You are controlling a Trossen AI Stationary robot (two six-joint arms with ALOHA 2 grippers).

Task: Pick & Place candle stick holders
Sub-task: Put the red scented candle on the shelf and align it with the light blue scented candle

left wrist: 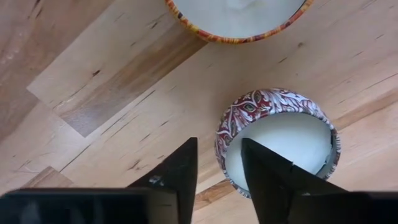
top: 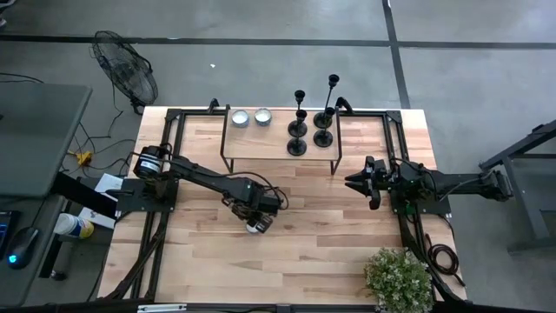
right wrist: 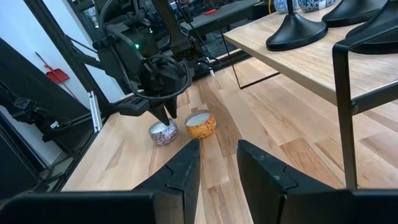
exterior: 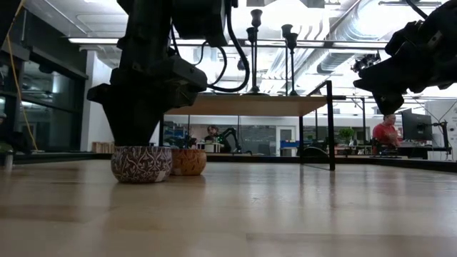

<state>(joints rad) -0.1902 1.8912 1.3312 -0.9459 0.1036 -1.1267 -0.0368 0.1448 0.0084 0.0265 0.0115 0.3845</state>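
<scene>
1. Nearest the front edge of the bench (top: 304, 252) stands a small leafy plant (top: 398, 278), clear of the work.
2. Mid-bench, the left tool (left wrist: 219, 140) hangs point-down over a red-patterned candle tin (left wrist: 249, 106). Its fingers are astride the tin's wall, one outside and one over the wax. They are released, with a gap showing on both sides of the wall. An orange-banded tin (left wrist: 236, 38) sits just beside the red one.
3. The step in hand looks like a pinch on that tin's wall, though the task names the holders. To do it well, I would seat both fingers lower on the wall before closing. I would then lift straight up so the tin does not nudge its orange neighbour.
4. The right tool (right wrist: 219, 143) waits above the bench's right side, released and holding nothing.
5. Farthest back, a raised wooden shelf (top: 261, 143) on dark legs carries the candle stick holders (top: 298, 130). There are four, upright in a tight cluster at its right end. They are matte black, with flared round bases, thin stems and small top cups, and differ in height.
6. Two pale tins (top: 239, 116) sit at the shelf's left end.
</scene>
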